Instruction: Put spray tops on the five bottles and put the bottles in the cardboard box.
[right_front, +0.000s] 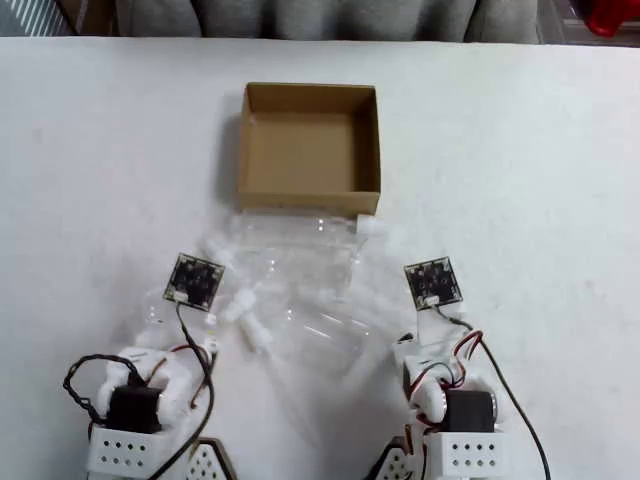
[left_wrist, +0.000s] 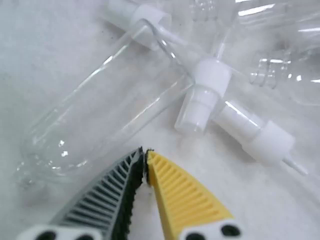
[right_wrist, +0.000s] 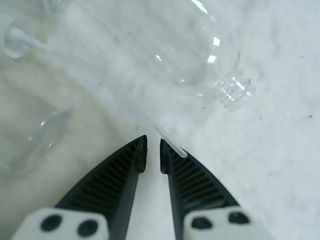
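I'd say capping hasn't begun: the cardboard box (right_front: 310, 150) holds nothing, and the clear bottles (right_front: 300, 232) and spray tops (right_front: 250, 325) lie jumbled on the surface (right_front: 100, 150) just in front of it. My left tool (left_wrist: 145, 152) is closed on nothing, and my right tool (right_wrist: 152, 145) is all but closed and empty beside an open-necked bottle (right_wrist: 165, 55). Next, I think, one tool must open and steady a bottle while the other fetches a top.
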